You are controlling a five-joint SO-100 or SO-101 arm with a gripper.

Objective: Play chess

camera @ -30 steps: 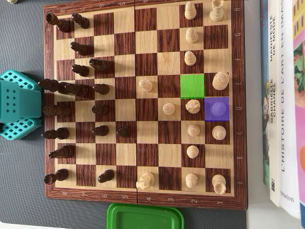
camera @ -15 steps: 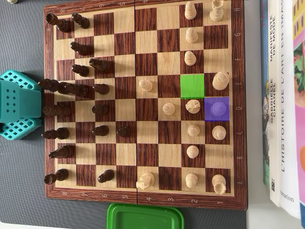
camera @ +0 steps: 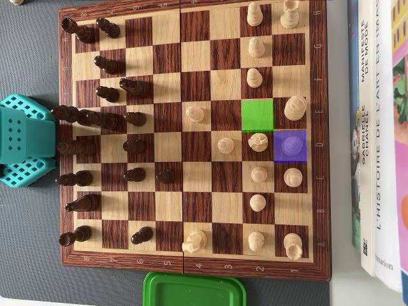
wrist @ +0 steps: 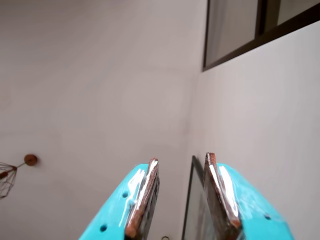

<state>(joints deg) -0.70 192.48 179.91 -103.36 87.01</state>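
In the wrist view my gripper (wrist: 182,157) points up at a white wall. Its teal jaws with brown pads stand apart with nothing between them. In the overhead view the wooden chessboard (camera: 191,262) fills the frame, with dark pieces (camera: 108,93) on the left side and light pieces (camera: 255,78) on the right. One square is marked green (camera: 257,115) and is empty. A square marked purple (camera: 290,145) holds a piece. Only the arm's teal body (camera: 24,140) shows at the board's left edge; the gripper itself is not seen there.
A green lidded box (camera: 194,290) lies below the board. Books (camera: 376,127) lie along the right edge. The wrist view shows a dark window frame (wrist: 235,50), a dark picture frame (wrist: 192,200) and a wire lamp (wrist: 6,180).
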